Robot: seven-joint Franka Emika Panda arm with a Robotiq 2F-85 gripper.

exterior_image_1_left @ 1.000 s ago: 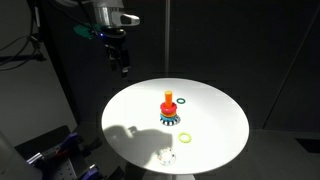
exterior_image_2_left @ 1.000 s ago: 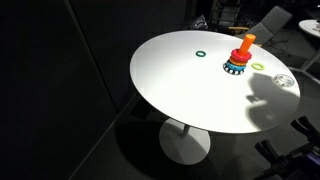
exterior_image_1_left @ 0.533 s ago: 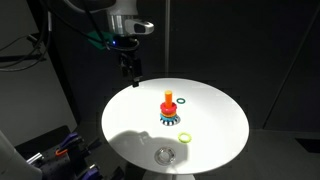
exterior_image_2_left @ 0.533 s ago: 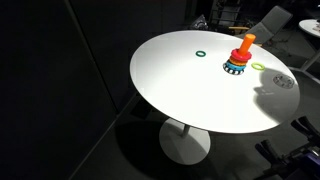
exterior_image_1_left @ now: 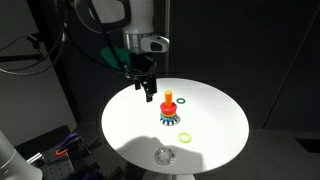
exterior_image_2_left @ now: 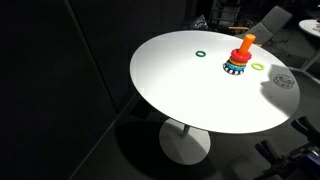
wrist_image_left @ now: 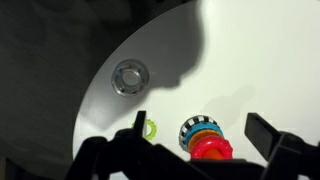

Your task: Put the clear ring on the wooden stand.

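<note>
One clear ring (exterior_image_1_left: 165, 155) on the table (exterior_image_1_left: 216, 117), apart from the wooden stand (exterior_image_1_left: 168, 106)

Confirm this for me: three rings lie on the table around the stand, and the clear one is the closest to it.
Not quite. The clear ring is the farthest from the stand, not the closest. The yellow-green ring and the dark green ring both lie nearer, as an exterior view shows. All three do lie on the table.

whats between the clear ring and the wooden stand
Bare white table between the clear ring and the wooden stand; the yellow-green ring sits just beside that stretch, as the wrist view shows.
</note>
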